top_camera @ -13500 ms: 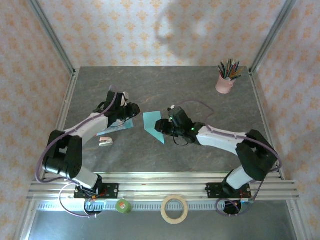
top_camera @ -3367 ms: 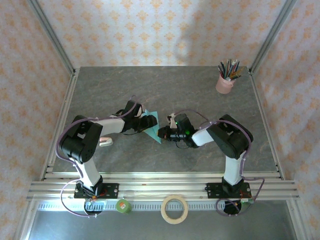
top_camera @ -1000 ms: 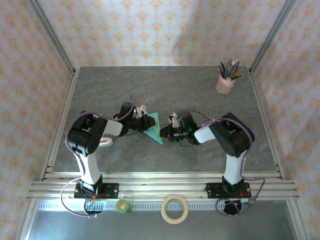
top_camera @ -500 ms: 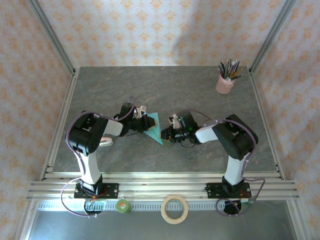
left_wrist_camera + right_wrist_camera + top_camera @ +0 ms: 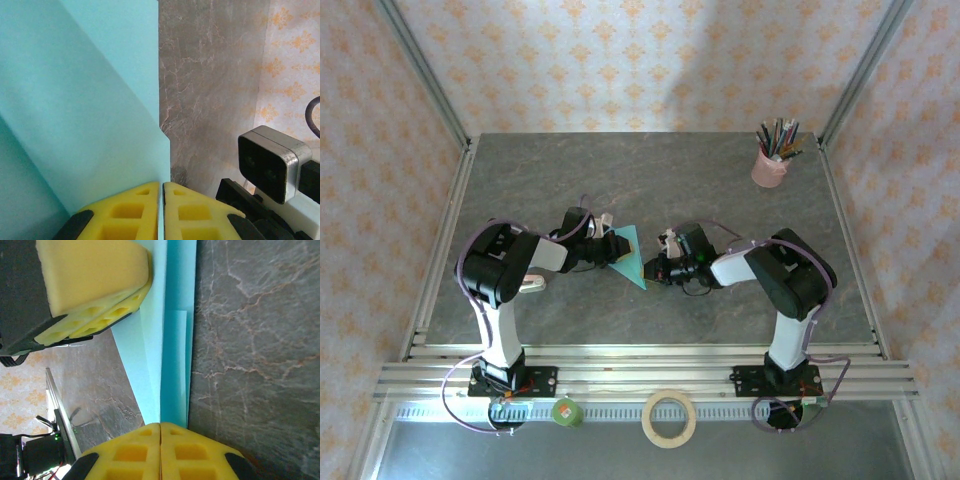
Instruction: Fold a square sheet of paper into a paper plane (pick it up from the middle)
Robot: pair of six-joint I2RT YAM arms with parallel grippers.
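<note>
The thin turquoise paper sheet (image 5: 630, 256), creased to a pointed shape, was midway across the grey marbled table (image 5: 720, 180); the left gripper (image 5: 161, 186) and right gripper (image 5: 160, 426) each clamped one edge. Early folds looked done; wing folds seemingly remained.

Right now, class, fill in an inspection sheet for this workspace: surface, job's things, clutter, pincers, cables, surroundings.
Surface: grey stone-look table.
Job's things: folded turquoise paper, mid-table between both pincers.
Clutter: pink pencil cup at the far right corner; tape roll and small green object at the near edge; small pale stapler by the left arm.
Pincers: left pincer shut on the paper; right pincer shut on its opposite edge.
Cables: purple cables loop along both arms.
Surroundings: patterned walls, aluminium frame.
</note>
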